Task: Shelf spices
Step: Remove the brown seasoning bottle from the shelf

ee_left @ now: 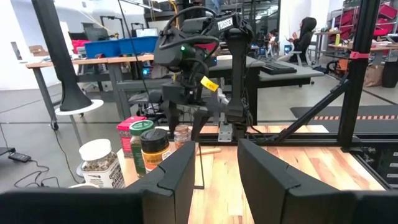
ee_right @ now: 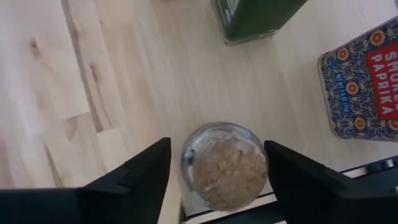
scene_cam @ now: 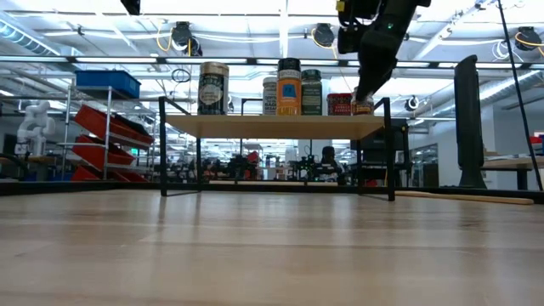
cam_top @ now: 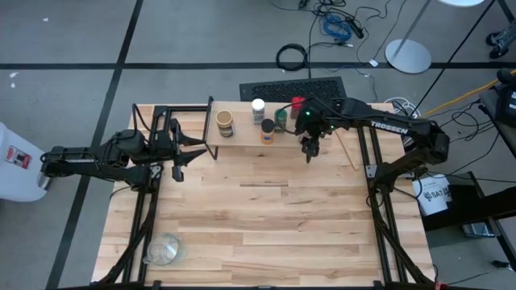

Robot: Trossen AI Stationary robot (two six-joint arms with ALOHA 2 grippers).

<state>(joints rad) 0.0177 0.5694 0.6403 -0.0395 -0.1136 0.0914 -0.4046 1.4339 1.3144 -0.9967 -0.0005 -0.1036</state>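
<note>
The shelf (cam_top: 242, 138) stands at the table's far middle with several spice containers upright on its plank: a tall dark-label jar (scene_cam: 213, 87), a white-lidded jar (ee_left: 99, 163), an orange-label jar (scene_cam: 289, 89), a green jar (ee_right: 255, 18) and a red paprika tin (ee_right: 364, 81). A small glass jar with brownish contents (ee_right: 227, 168) stands at the shelf's right near corner. My right gripper (ee_right: 217, 165) points down over it, open, one finger on either side. My left gripper (ee_left: 214, 168) waits open and level at the table's left, nothing between its fingers. My right gripper comes at the small jar from above, a finger on each side of the jar's top (ee_right: 227, 134). A gap shows beside one finger (ee_right: 155, 165); the other finger (ee_right: 283, 165) stands right against the glass. I cannot tell whether it touches. The jar stands upright on the plank.
A clear glass bowl (cam_top: 165, 248) sits near the table's front left corner. A wooden stick-like utensil (cam_top: 348, 149) lies right of the shelf. The black arm frames stand along both sides of the table, with bare tabletop (cam_top: 266, 209) between them.
</note>
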